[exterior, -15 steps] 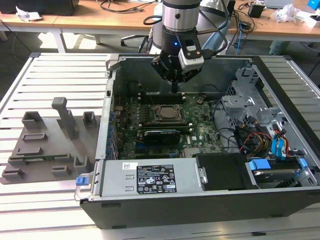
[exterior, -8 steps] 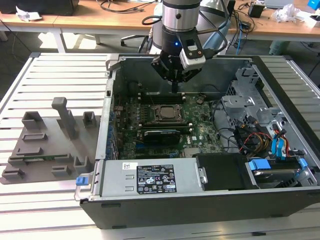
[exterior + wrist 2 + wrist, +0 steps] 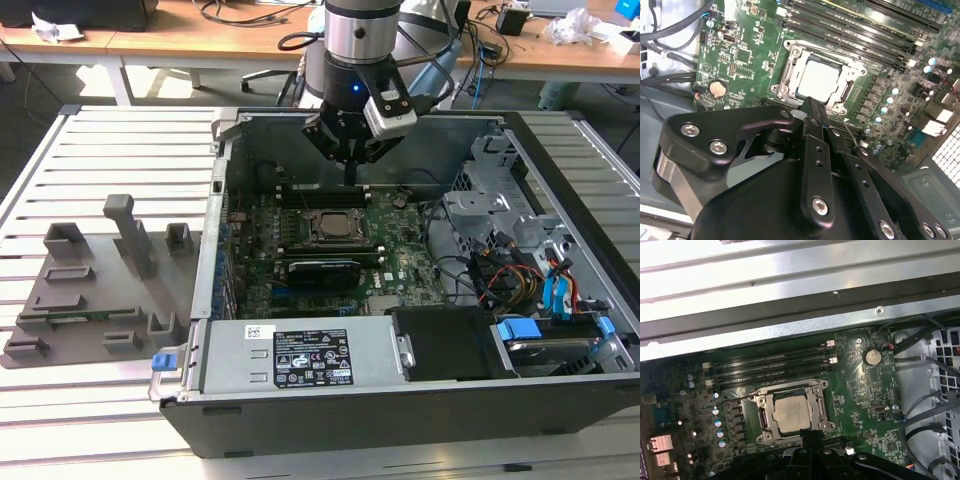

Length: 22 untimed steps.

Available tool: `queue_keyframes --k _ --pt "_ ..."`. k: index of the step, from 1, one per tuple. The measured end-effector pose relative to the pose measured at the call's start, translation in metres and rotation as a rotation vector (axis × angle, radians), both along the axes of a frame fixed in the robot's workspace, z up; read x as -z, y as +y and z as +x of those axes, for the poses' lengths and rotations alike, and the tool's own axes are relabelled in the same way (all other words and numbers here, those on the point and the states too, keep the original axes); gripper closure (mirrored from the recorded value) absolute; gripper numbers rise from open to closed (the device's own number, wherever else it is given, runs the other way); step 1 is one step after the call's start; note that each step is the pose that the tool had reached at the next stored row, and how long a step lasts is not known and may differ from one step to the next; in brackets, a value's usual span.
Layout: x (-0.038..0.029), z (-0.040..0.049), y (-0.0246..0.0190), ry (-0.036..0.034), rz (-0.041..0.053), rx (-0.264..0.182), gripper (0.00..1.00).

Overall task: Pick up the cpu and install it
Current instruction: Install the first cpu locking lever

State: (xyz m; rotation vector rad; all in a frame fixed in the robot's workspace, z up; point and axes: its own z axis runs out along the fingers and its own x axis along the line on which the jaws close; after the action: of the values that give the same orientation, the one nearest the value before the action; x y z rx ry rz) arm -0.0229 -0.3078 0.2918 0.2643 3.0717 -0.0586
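Observation:
The cpu (image 3: 333, 226) lies flat inside the square socket frame on the green motherboard (image 3: 400, 245) of the open computer case. Both wrist views show its silvery top (image 3: 817, 80) (image 3: 790, 413) level within the frame. My gripper (image 3: 350, 172) hangs just above the board, a little behind the socket in the exterior view, apart from the chip. Its black fingers (image 3: 815, 107) are pressed together with nothing between them, and their tips point at the socket's edge. At the edge of the first wrist view, the gripper (image 3: 809, 440) is partly cut off.
A long black expansion card (image 3: 320, 270) lies in front of the socket. Memory slots (image 3: 775, 362) run behind it. The power supply (image 3: 300, 357), drive cage (image 3: 490, 215) and loose cables (image 3: 510, 275) crowd the case's front and right. A grey fixture tray (image 3: 95, 290) sits outside on the left.

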Motion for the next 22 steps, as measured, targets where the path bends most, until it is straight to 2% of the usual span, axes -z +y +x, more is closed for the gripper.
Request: queue_keyframes --k 3,6,12,14,15,17,18,19,22 --pt "0.0000 0.0000 0.0000 0.0000 0.0000 -0.035 0.89" --pt "0.0000 0.0000 0.0000 0.0000 0.0000 -0.088 0.89" --pt "0.0000 0.0000 0.0000 0.0000 0.0000 -0.145 0.89" --pt "0.0000 0.0000 0.0000 -0.0001 0.0003 -0.150 0.89" --pt "0.0000 0.0000 0.0000 0.0020 0.0003 -0.150 0.89" --pt "0.0003 0.0002 0.0000 0.0327 0.0027 -0.150 0.89" --pt "0.0006 0.0003 0.0000 0.0590 0.0047 -0.150 0.89" --pt "0.0007 0.0004 0.0000 0.0745 0.0058 -0.150 0.89" --pt "0.0007 0.0004 0.0000 0.0765 0.0060 -0.150 0.89"
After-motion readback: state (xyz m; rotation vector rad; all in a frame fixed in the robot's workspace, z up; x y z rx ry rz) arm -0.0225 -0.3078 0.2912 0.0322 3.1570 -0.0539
